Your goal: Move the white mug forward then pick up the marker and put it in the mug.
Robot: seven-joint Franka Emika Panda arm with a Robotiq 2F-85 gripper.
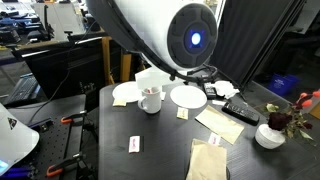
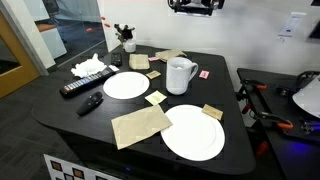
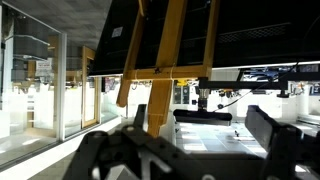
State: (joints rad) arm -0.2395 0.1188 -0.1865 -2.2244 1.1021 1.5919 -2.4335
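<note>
The white mug (image 1: 150, 99) stands upright on the black table between two white plates; it also shows in an exterior view (image 2: 180, 75) with its handle to the side. I cannot make out the red marker in any view. My gripper (image 2: 195, 5) hangs high above the far side of the table, well clear of the mug. In the wrist view the gripper (image 3: 190, 150) points out into the room, its fingers wide apart with nothing between them.
Two flat white plates (image 2: 126, 85) (image 2: 193, 132) flank the mug. Brown napkins (image 2: 140, 125), a black remote (image 2: 85, 87), white tissues (image 2: 90, 68), a small card with a red mark (image 2: 204, 74) and a white bowl of flowers (image 1: 270, 135) lie around. The robot arm (image 1: 170, 35) blocks the back.
</note>
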